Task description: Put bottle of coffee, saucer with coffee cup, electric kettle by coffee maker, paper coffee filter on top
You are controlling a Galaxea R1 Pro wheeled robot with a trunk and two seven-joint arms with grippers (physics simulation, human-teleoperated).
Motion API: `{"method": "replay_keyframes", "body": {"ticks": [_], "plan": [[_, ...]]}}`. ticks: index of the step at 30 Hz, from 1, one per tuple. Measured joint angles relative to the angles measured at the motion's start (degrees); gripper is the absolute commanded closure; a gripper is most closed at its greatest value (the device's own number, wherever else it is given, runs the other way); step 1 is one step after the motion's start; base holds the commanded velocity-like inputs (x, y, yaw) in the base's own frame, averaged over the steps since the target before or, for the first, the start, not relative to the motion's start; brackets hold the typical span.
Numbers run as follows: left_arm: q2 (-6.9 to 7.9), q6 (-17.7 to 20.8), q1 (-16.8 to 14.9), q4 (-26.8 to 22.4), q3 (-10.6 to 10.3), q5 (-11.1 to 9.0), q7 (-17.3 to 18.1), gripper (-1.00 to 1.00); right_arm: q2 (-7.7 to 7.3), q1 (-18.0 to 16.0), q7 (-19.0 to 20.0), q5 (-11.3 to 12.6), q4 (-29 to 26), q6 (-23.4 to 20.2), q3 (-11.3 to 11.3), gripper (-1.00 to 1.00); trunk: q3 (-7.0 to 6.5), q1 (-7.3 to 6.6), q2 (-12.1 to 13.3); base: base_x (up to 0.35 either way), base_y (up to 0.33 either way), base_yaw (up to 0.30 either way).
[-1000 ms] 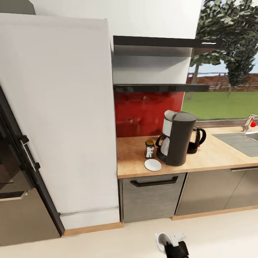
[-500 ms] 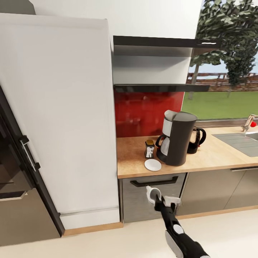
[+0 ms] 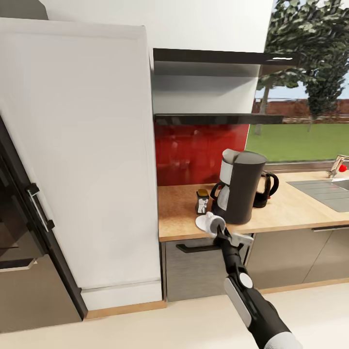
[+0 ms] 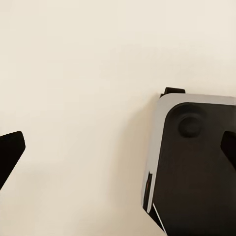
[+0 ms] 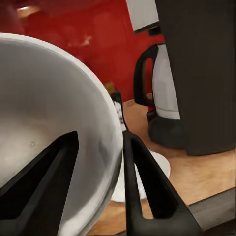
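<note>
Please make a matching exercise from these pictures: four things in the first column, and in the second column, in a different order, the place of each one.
Things:
1. cup
2. saucer
3. kettle
4. bottle

Places:
A. on the countertop, partly hidden behind the coffee maker
B. in the right hand
C. standing behind the saucer, beside the coffee maker
D. lying flat near the countertop's front edge

Pairs: 1-B, 2-D, 3-A, 4-C

Bench [image 3: 291, 211]: light wood grain, matt. Coffee maker [image 3: 245, 191]: matt dark-grey plastic. Backsplash [image 3: 194, 150]: glossy red. Coffee cup [image 3: 212, 223]: smooth white.
</note>
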State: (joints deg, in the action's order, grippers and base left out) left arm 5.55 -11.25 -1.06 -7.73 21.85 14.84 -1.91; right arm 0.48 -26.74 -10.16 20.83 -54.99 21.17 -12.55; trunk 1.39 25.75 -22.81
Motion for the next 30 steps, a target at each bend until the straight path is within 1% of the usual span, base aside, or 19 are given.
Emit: {"method": "replay_keyframes", "body": {"ticks": [2, 3, 4, 5, 6, 9, 10, 11, 12, 14, 16, 17, 18, 20, 22, 23, 26, 27, 30], "plan": [[0.00, 0.00, -0.01, 0.04, 0.00, -0.03, 0.00, -1.00, 0.00, 0.00, -0.94, -0.03, -1.74, -1.70, 0.17, 1.00, 0.00, 0.00, 0.00, 0.000, 0.000, 0.000], [-0.01, 0.00, -0.01, 0.06, 0.00, -0.01, 0.00, -1.00, 0.00, 0.00, -1.66, -0.11, -2.87, -4.14, 0.23, 1.00, 0.00, 0.00, 0.00, 0.000, 0.000, 0.000], [-0.01, 0.00, 0.02, 0.07, 0.02, 0.00, 0.00, -1.00, 0.00, 0.00, -2.37, -0.21, -4.04, -7.80, 0.27, 1.00, 0.00, 0.00, 0.01, 0.000, 0.000, 0.000], [0.01, 0.02, 0.04, 0.11, 0.04, 0.01, 0.00, -1.00, 0.00, -0.01, -2.94, -0.27, -5.28, -12.43, 0.29, 1.00, 0.00, 0.00, 0.01, 0.000, 0.000, 0.000], [0.02, 0.03, 0.04, 0.14, 0.05, 0.01, 0.00, -1.00, 0.00, -0.04, -3.19, -0.30, -5.95, -15.07, 0.30, 1.00, 0.00, 0.00, 0.01, 0.000, 0.000, 0.000], [0.17, 0.28, 0.17, 0.45, 0.09, 0.03, 0.00, -1.00, 0.02, -0.90, -3.95, -0.12, -9.77, -30.07, 0.25, 1.00, 0.00, 0.00, 0.01, 0.000, 0.000, 0.000], [0.19, 0.35, 0.19, 0.48, 0.08, 0.02, 0.00, -1.00, 0.04, -1.28, -4.07, -0.20, -10.46, -32.64, 0.24, 1.00, 0.00, 0.00, 0.01, 0.000, 0.000, 0.000], [0.26, 0.44, 0.21, 0.55, 0.09, 0.03, 0.00, -1.00, 0.18, -2.21, -4.50, -0.32, -11.68, -37.29, 0.21, 1.00, -0.01, 0.00, 0.01, 0.000, 0.000, 0.000], [0.34, 0.52, 0.22, 0.61, 0.09, 0.05, 0.00, -1.00, 0.30, -3.35, -5.41, -0.52, -12.69, -41.78, 0.20, 1.00, -0.01, 0.00, 0.01, 0.000, 0.000, 0.000], [0.49, 0.68, 0.29, 0.68, 0.07, 0.08, 0.00, -1.00, 0.49, -5.96, -8.72, -0.69, -13.94, -50.23, 0.17, 1.00, -0.01, 0.00, 0.01, 0.000, 0.000, 0.000], [0.73, 0.80, 0.33, 0.81, -0.03, 0.10, 0.03, -1.00, 0.80, -8.47, -12.51, -0.67, -14.47, -56.96, 0.08, 1.00, -0.01, 0.00, 0.01, 0.000, 0.000, 0.000], [0.89, 0.83, 0.36, 0.86, -0.08, 0.11, 0.04, -1.00, 1.22, -9.51, -14.10, -0.63, -14.57, -59.34, 0.02, 1.00, -0.01, 0.00, 0.01, 0.000, 0.000, 0.000], [0.97, 0.84, 0.38, 0.88, -0.10, 0.11, 0.05, -1.00, 1.50, -9.98, -14.81, -0.60, -14.60, -60.38, -0.01, 1.00, 0.00, 0.00, 0.01, 0.000, 0.000, 0.000], [1.21, 0.86, 0.40, 0.94, -0.14, 0.12, 0.03, -1.00, 2.75, -11.49, -16.94, -0.65, -14.71, -63.94, -0.08, 1.00, 0.00, 0.00, 0.01, 0.000, 0.000, 0.000], [1.37, 0.87, 0.41, 0.96, -0.20, 0.12, 0.05, -1.00, 4.19, -12.84, -18.73, -0.59, -14.71, -68.60, -0.15, 1.00, 0.00, 0.00, 0.01, 0.000, 0.000, 0.000], [1.40, 0.87, 0.41, 0.96, -0.21, 0.12, 0.06, -1.00, 4.58, -13.19, -19.13, -0.70, -14.70, -70.17, -0.16, 1.00, 0.00, 0.00, 0.01, 0.000, 0.000, 0.000], [1.50, 0.88, 0.42, 1.00, -0.32, 0.13, 0.07, -1.00, 6.30, -14.83, -20.70, -0.64, -14.66, -78.49, -0.21, 1.00, 0.00, 0.00, 0.01, 0.000, 0.000, 0.000], [1.56, 0.88, 0.44, 1.02, -0.33, 0.16, 0.08, -1.00, 6.63, -15.12, -20.95, -0.75, -14.60, -80.08, -0.22, 1.00, 0.00, 0.00, 0.01, 0.000, 0.000, 0.000], [1.81, 0.91, 0.57, 1.09, -0.33, 0.19, 0.08, -1.00, 7.06, -15.51, -21.26, -1.06, -14.32, -81.03, -0.22, 1.00, 0.00, 0.00, 0.00, 0.000, 0.000, 0.000]]}}
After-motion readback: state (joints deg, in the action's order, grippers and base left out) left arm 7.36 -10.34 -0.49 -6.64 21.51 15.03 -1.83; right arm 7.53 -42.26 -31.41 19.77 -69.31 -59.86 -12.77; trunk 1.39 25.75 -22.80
